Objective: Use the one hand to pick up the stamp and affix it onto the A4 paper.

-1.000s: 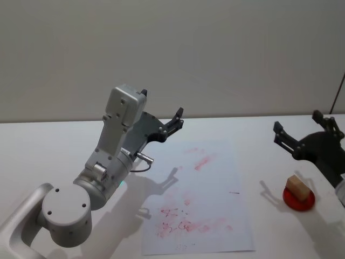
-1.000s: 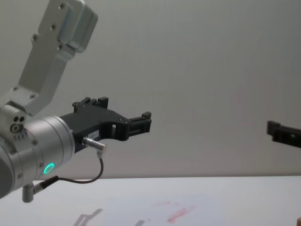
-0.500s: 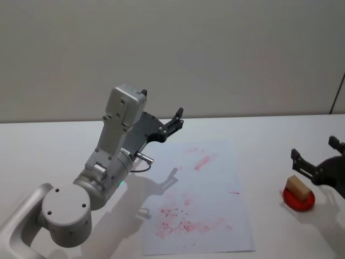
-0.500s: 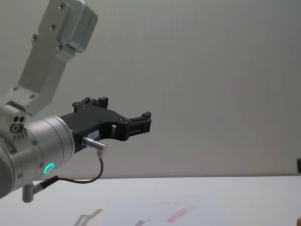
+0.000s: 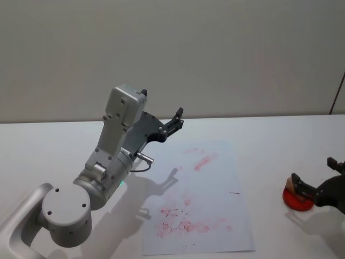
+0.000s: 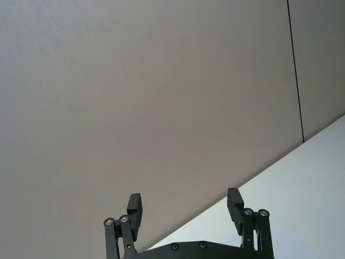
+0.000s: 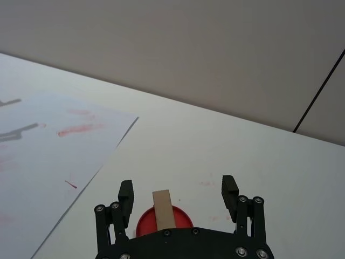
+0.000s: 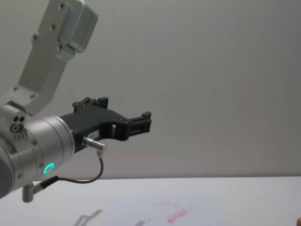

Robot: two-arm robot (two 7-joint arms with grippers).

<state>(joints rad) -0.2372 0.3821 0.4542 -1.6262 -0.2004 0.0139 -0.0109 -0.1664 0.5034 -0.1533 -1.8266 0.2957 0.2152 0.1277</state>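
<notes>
R gripper [image 7: 178, 191] is lower than 0.5 s back, jaws open, gripping nothing | stamp [image 7: 163, 209] between jaws, upright on red pad [image 7: 186, 220] | paper [image 7: 43, 162] well left of jaws | L gripper [image 6: 186, 202] unchanged, raised, open

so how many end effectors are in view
2: the left end effector, open, raised left of the A4 paper; the right end effector, open, down at the stamp on its red pad.
</notes>
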